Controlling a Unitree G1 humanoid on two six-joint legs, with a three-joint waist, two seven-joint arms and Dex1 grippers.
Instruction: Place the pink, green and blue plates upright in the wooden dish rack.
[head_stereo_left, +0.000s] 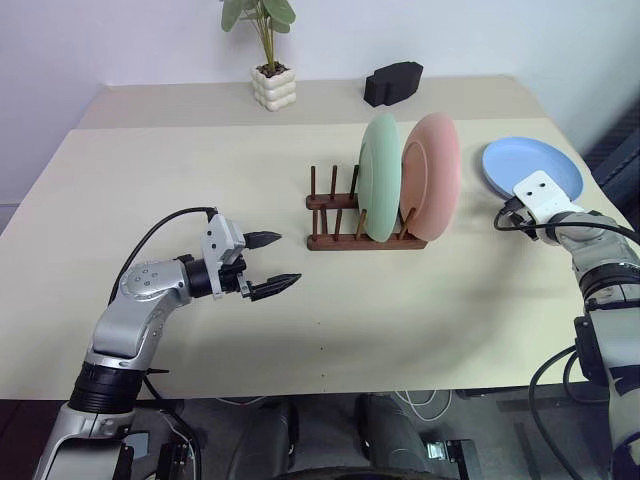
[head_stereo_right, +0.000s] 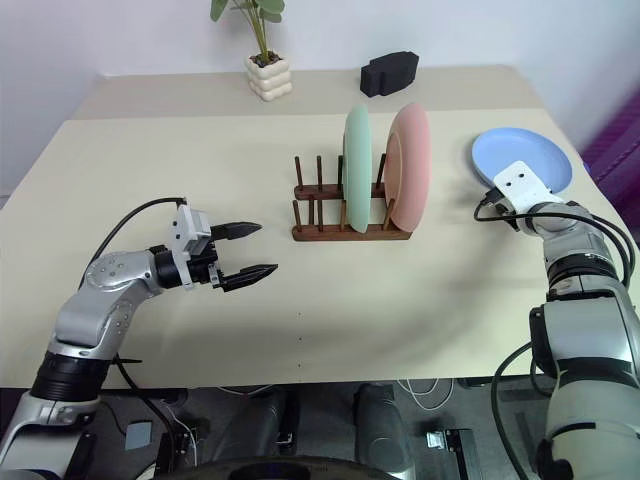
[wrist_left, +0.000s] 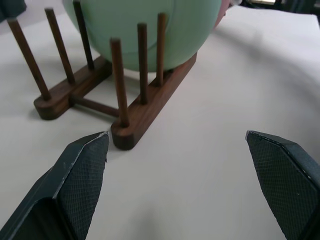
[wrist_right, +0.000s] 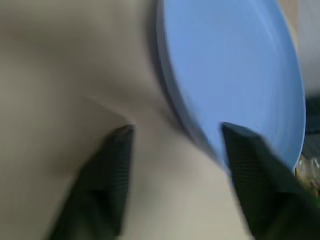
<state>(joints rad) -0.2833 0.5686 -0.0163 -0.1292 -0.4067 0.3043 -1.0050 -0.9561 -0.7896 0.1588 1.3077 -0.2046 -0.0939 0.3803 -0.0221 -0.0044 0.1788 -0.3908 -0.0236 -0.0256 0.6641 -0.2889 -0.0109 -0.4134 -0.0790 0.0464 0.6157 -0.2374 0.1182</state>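
Observation:
The green plate (head_stereo_left: 379, 178) and the pink plate (head_stereo_left: 435, 175) stand upright side by side in the right half of the wooden dish rack (head_stereo_left: 335, 241). The rack's left pegs (wrist_left: 119, 80) are bare. The blue plate (head_stereo_left: 520, 160) lies flat on the table to the right of the rack. My right gripper (wrist_right: 177, 127) sits at the plate's near rim, fingers apart, one over the plate and one beside it on the table side. To the left of the rack my left gripper (head_stereo_left: 288, 259) hovers open above the table, pointing at the rack, with nothing in it.
A potted plant (head_stereo_left: 273, 87) and a black blocky object (head_stereo_left: 392, 83) stand at the back of the beige table (head_stereo_left: 200, 180). The blue plate lies close to the table's right edge. Bare tabletop stretches in front of the rack.

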